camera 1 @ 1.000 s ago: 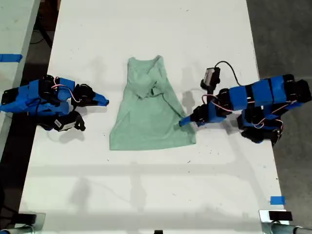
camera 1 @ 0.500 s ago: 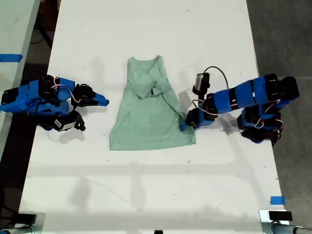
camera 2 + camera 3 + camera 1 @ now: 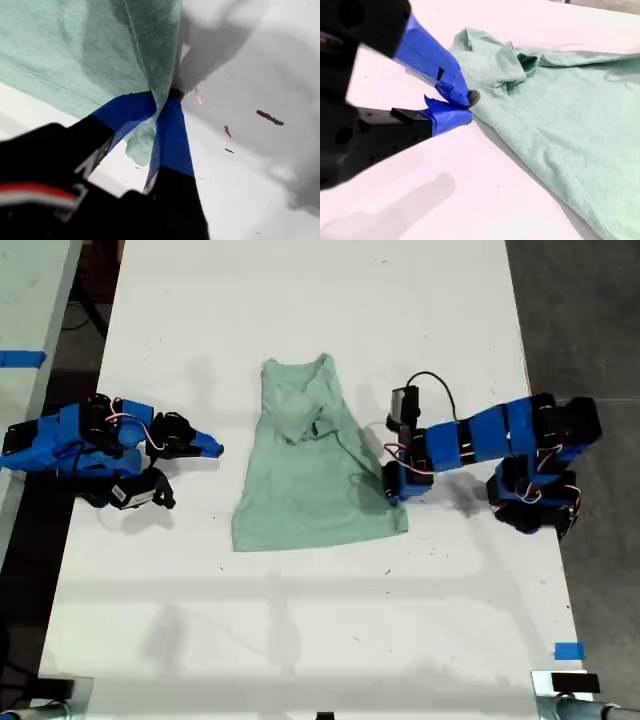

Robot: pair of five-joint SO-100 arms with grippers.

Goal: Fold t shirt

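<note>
Mint-green fabric: the t shirt (image 3: 315,465) lies flat near the middle of the white table (image 3: 300,640), narrow neck toward the far end in the exterior view and wider hem toward the near end. Wrinkles gather just below the collar, where a fold of cloth bunches up. The hem edge on the exterior view's right is drawn up into a small peak.

My first gripper (image 3: 388,485) sits at that edge on the exterior view's right, clenched on the t shirt: in the first wrist view its two blue-taped fingers (image 3: 172,132) meet at the tips with a pinch of green cloth caught between them (image 3: 162,102), the fabric hanging taut and lifted off the table. The first arm reaches in from the exterior view's right, stretched nearly level and low over the table, its black cable arching above the wrist.

My second gripper (image 3: 210,449) hovers a little above the table at the exterior view's left, well apart from the shirt's edge. In the second wrist view its blue-taped tips (image 3: 462,105) are drawn together on nothing, pointing toward the shirt's side edge. The second arm lies folded low beside the table's edge.
</note>
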